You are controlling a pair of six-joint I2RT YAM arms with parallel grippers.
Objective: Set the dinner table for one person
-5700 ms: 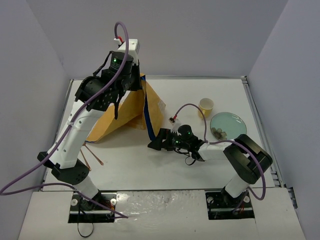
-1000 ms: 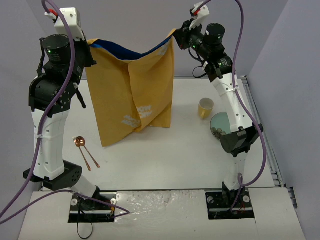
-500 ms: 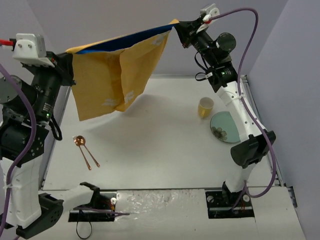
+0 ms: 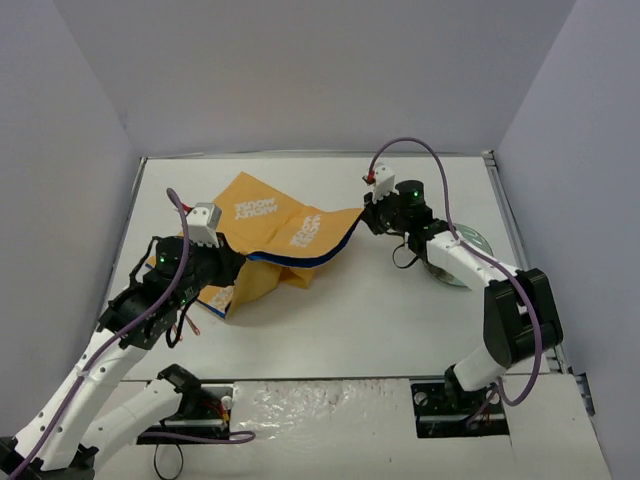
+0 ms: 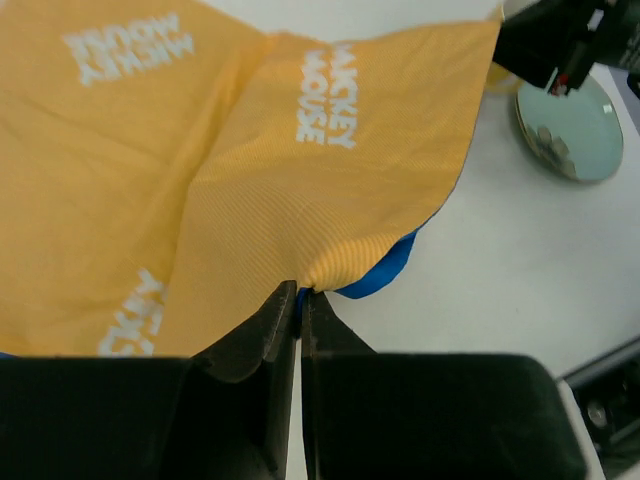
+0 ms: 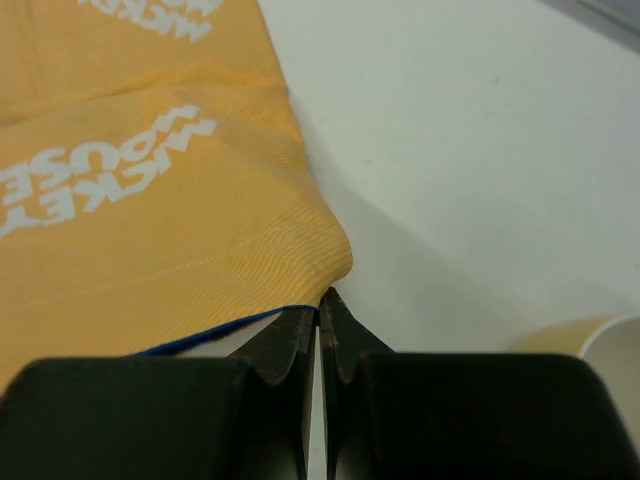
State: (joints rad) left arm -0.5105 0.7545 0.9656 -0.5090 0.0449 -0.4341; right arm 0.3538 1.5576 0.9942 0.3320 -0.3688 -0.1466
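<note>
An orange-yellow cloth [image 4: 270,215] with a blue edge and white lettering sags low over the left middle of the white dinner table [image 4: 340,310], with part of it resting on the tabletop. My left gripper [image 4: 240,262] is shut on the cloth's near corner, and the left wrist view shows that corner [image 5: 330,270] pinched at the tips of my left gripper [image 5: 300,292]. My right gripper [image 4: 366,214] is shut on the far right corner. In the right wrist view the cloth [image 6: 150,200] ends right at the closed tips of the right gripper [image 6: 320,300].
A pale green plate [image 4: 478,243] lies at the right, half hidden by my right arm; it also shows in the left wrist view [image 5: 570,125]. A yellow cup [image 6: 590,345] stands close beside the right gripper. Thin copper spoon handles [image 4: 190,322] peek out under my left arm.
Both arms have dropped from high above the table but are still clear of it. The cloth, hanging stretched in the air before, now sags onto the tabletop and covers the spoons' area.
</note>
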